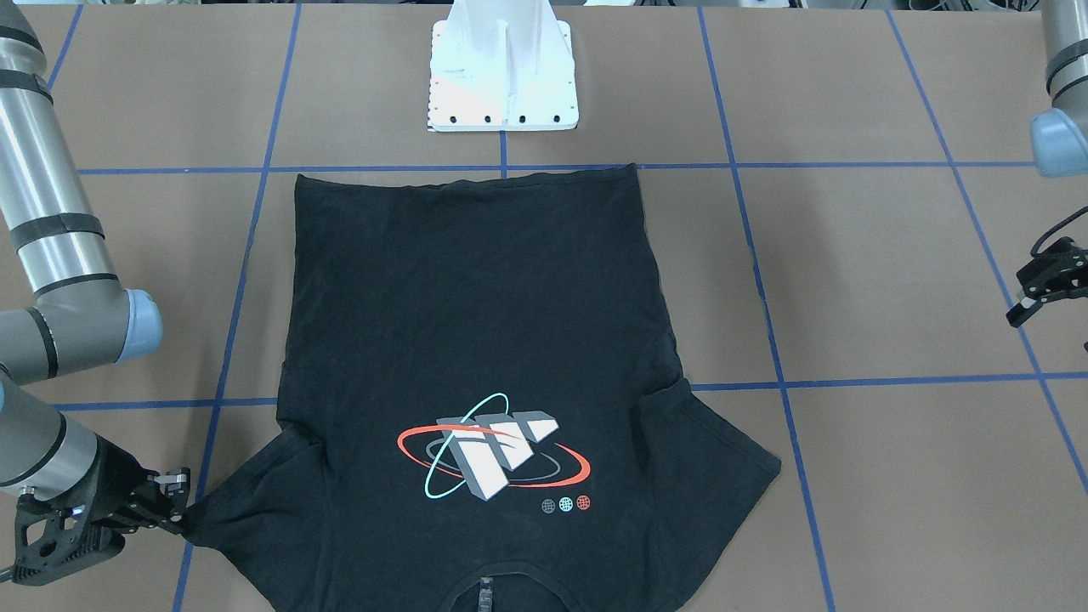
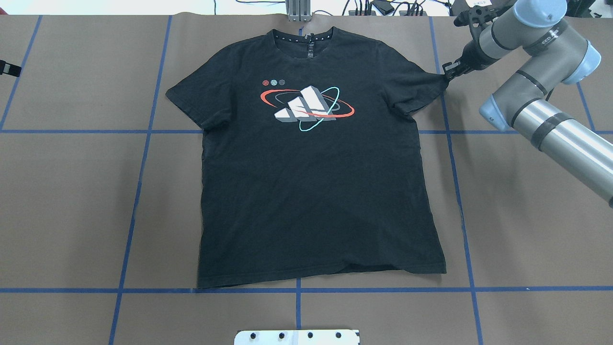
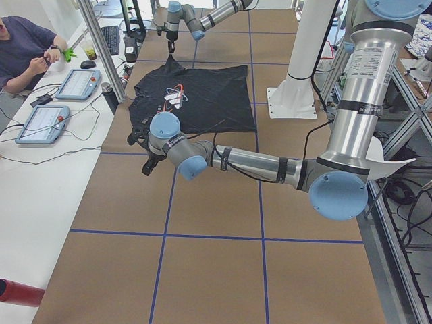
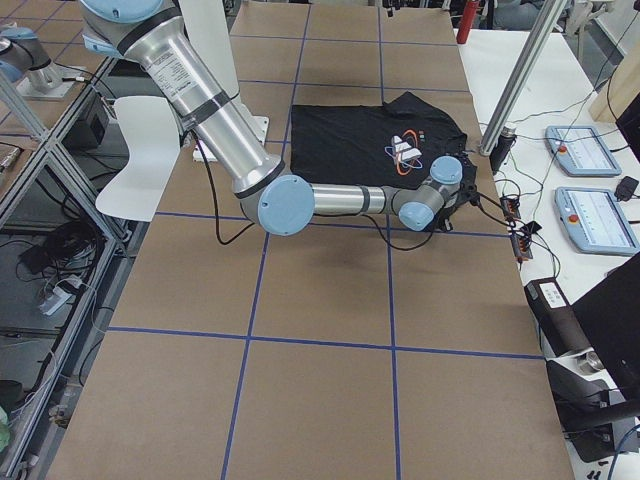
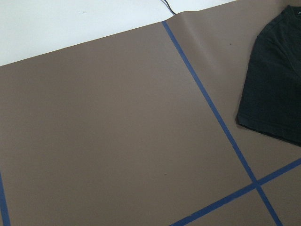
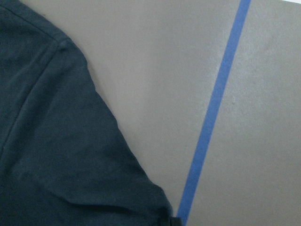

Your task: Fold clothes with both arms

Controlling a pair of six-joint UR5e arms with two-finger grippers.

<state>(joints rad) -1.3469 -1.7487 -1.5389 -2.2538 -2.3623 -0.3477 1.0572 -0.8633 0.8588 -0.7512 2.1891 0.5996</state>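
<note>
Garment position: black short-sleeved T-shirt (image 2: 311, 191) is laid flat, graphic side up, on the brown paper-covered table (image 2: 72, 191) marked with blue tape lines. The hem is nearest the white pedestal base (image 1: 503, 76) and the collar is farthest from it. Black two-finger right gripper (image 2: 448, 75) is clamped on the tip of one sleeve (image 2: 421, 86), which is drawn out to a point. Black two-finger left gripper (image 1: 1044, 285) is held well apart from the shirt on the opposite side; its fingers are wide apart.
</note>
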